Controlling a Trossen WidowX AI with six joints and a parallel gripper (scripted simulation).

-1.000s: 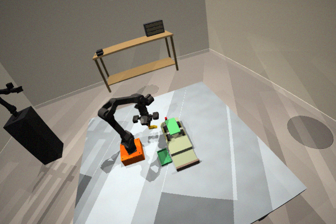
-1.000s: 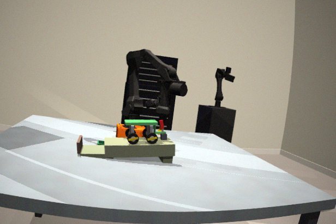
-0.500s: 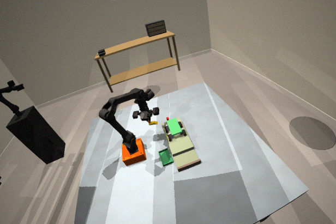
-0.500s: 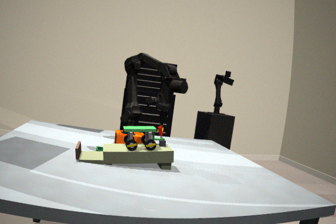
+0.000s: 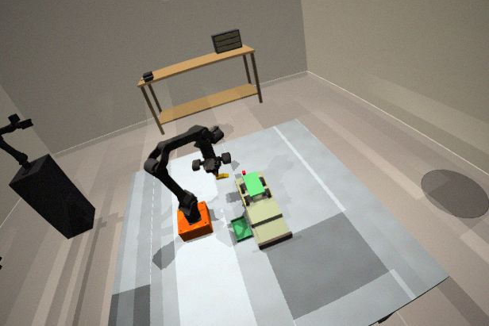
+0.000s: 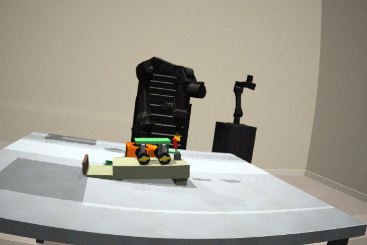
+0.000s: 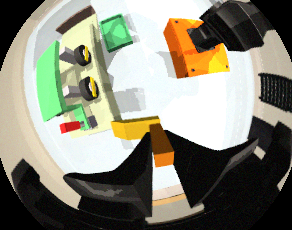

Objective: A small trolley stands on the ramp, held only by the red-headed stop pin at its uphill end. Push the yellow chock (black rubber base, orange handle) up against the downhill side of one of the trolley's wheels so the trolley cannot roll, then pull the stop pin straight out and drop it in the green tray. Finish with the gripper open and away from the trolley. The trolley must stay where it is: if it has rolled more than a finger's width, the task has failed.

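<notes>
My gripper (image 5: 217,172) (image 7: 156,134) is shut on the orange handle of the yellow chock (image 5: 223,176) (image 6: 177,137) (image 7: 135,128). It holds the chock in the air beside the ramp's uphill end, on the robot's side. The chock's black base cannot be made out. The trolley (image 5: 254,184) (image 6: 152,140) (image 7: 49,82), green on top with black wheels, stands on the upper part of the pale yellow ramp (image 5: 263,212) (image 6: 149,172). The red-headed stop pin (image 5: 244,172) (image 6: 175,143) (image 7: 70,127) stands at its uphill end. The green tray (image 5: 241,229) (image 7: 116,33) holds nothing visible.
The orange robot base (image 5: 195,222) (image 7: 180,50) stands across from the ramp, with the tray lying between them beside the ramp's lower part. A brown end board (image 5: 276,239) (image 6: 86,164) closes the ramp's low end. A small dark block (image 6: 177,157) sits at the pin's foot.
</notes>
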